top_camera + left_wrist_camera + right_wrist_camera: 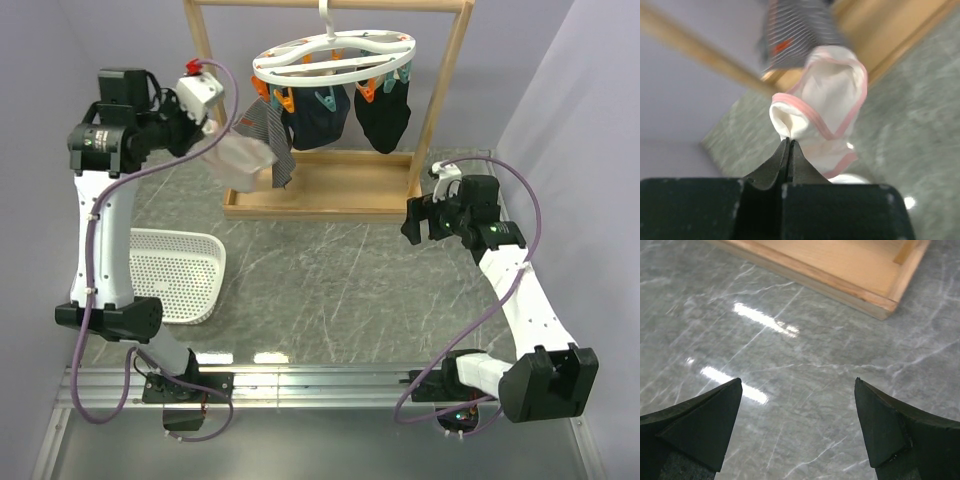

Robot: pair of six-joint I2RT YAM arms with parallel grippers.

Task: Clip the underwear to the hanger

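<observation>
My left gripper (pixel 212 128) is raised at the left of the wooden rack and is shut on the waistband of the underwear (pixel 240 160), white briefs with pink trim that hang below it. In the left wrist view the briefs (pixel 825 100) dangle just past my closed gripper (pixel 789 142). The white oval hanger (pixel 335 58) hangs from the rack's top bar, to the right of and above the briefs, with orange and teal clips (pixel 326 100). My right gripper (pixel 412 222) is open and empty, well above the table near the rack's right corner; it also shows in the right wrist view (pixel 799 385).
A grey striped cloth (pixel 265 125) and two dark garments (pixel 320 118) hang from the hanger's clips. The wooden rack (pixel 325 195) stands on a tray base at the back. A white perforated basket (pixel 175 275) sits at the left on the marble table.
</observation>
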